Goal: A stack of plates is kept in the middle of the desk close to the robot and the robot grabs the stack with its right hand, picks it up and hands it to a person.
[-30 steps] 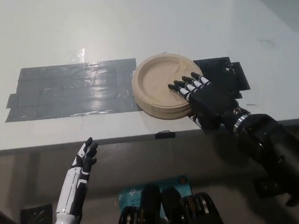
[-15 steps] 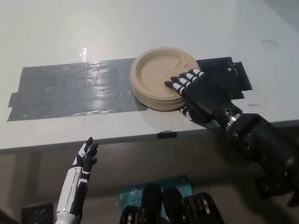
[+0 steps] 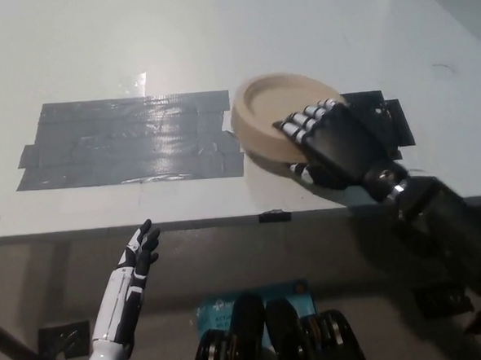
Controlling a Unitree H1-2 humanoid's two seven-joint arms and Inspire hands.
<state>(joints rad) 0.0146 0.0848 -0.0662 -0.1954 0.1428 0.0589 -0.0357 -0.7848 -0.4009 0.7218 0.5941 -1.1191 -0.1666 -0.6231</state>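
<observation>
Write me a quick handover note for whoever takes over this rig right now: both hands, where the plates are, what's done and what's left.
Right hand: shut on the stack of plates, fingers over its near right rim, thumb at the edge below.
Left hand: open, idle, low in front of the desk's near edge, holding nothing.
Stack of plates: tilted, its near right side raised in the hand, at the right end of the grey tape patch on the desk.
Done: stack grabbed, lift begun.
Left: finish raising it clear of the desk and hand it over. No person is in view.
</observation>
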